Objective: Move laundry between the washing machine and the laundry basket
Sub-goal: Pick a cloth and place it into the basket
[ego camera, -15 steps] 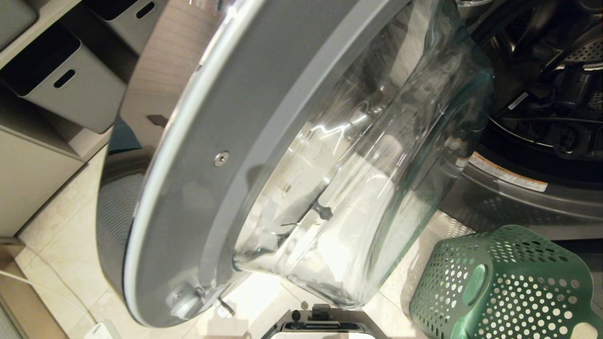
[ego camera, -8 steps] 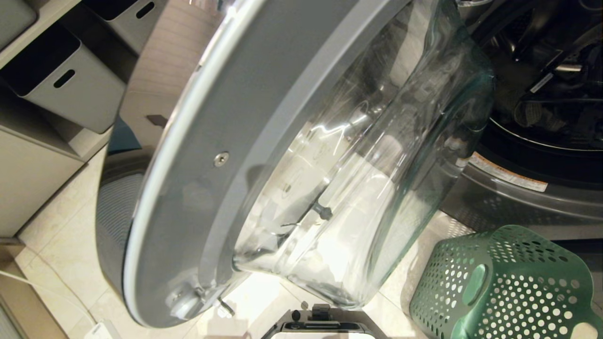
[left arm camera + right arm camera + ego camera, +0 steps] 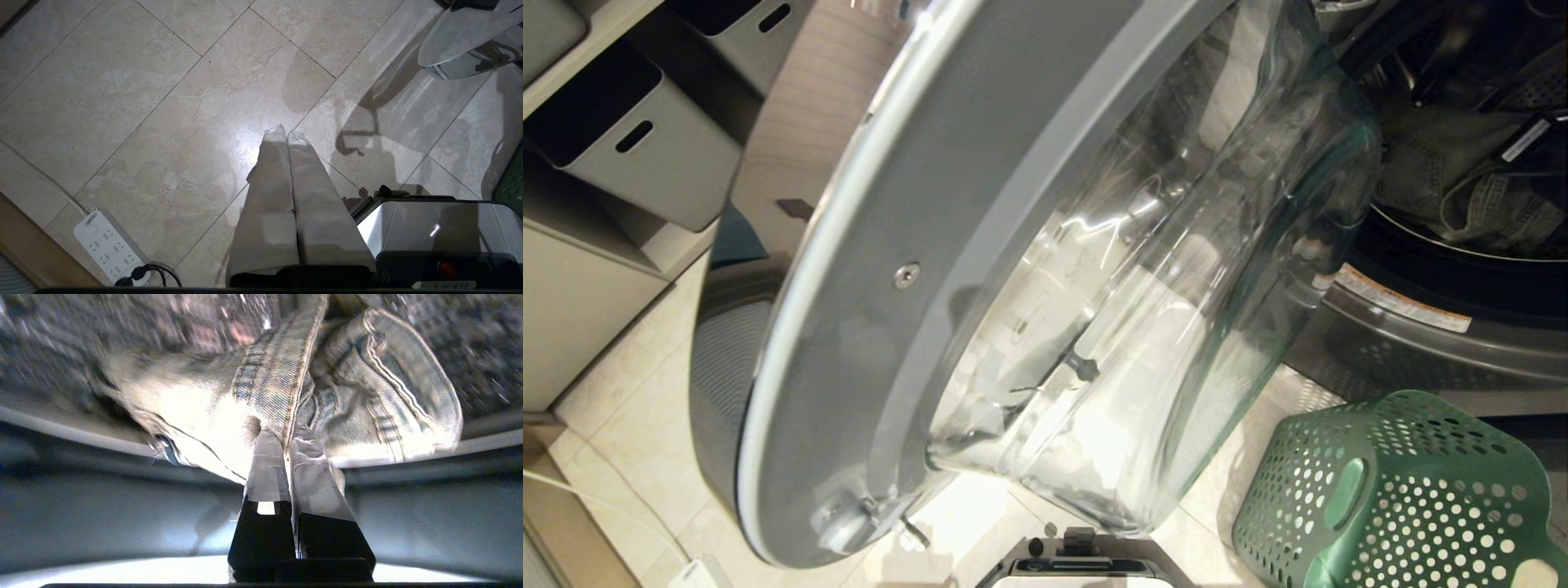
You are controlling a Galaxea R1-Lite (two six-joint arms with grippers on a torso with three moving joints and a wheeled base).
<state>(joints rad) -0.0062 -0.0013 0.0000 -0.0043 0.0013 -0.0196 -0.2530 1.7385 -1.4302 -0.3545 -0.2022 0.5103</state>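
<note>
Right wrist view shows our right claw [image 3: 288, 437] pinched tight on a seam of the laundry [image 3: 286, 388]. The cloth bunches just past the tips, spilling over the rim of the washing machine [image 3: 102, 490] mouth. The laundry basket [image 3: 1401, 498] waits below the claw, on the floor by the machine. Our left claw [image 3: 286, 132] is squeezed together on nothing, parked over the floor, well apart. We think the right claw must carry the cloth out and down.

Laundry [image 3: 1462, 184] in the washing machine [image 3: 1413, 343] (door open); laundry basket [image 3: 1396, 498] before it.
</note>
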